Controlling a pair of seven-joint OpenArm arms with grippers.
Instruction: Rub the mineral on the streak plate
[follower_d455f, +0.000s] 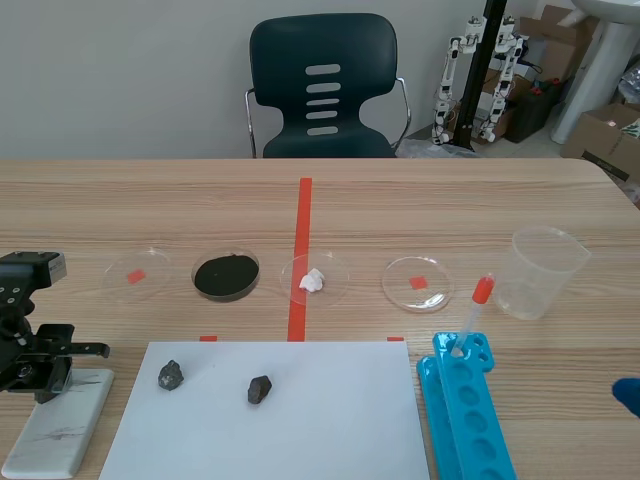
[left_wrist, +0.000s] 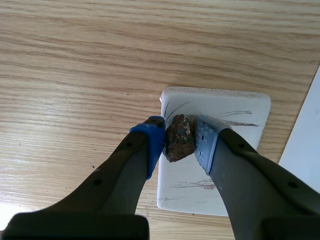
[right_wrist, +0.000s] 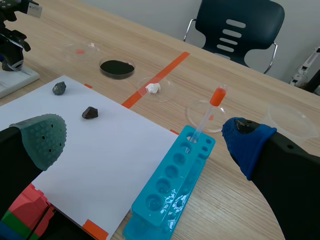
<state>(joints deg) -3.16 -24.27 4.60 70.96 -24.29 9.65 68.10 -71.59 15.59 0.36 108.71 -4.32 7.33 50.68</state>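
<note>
Left claw (left_wrist: 180, 141) clamping the mineral (left_wrist: 179, 136) over the streak plate (left_wrist: 235, 112).

Its two pads are pinching the rusty-brown lump by opposite flanks, with the white, grey-scratched plate lying just under and ahead of them; actual contact is not showing. The lump is looking hard, rough and dense, so it is likely gripping well at its widest middle. The plate is looking brittle, wanting moderate pressure. The right claw (right_wrist: 145, 135) is standing apart, empty.
</note>
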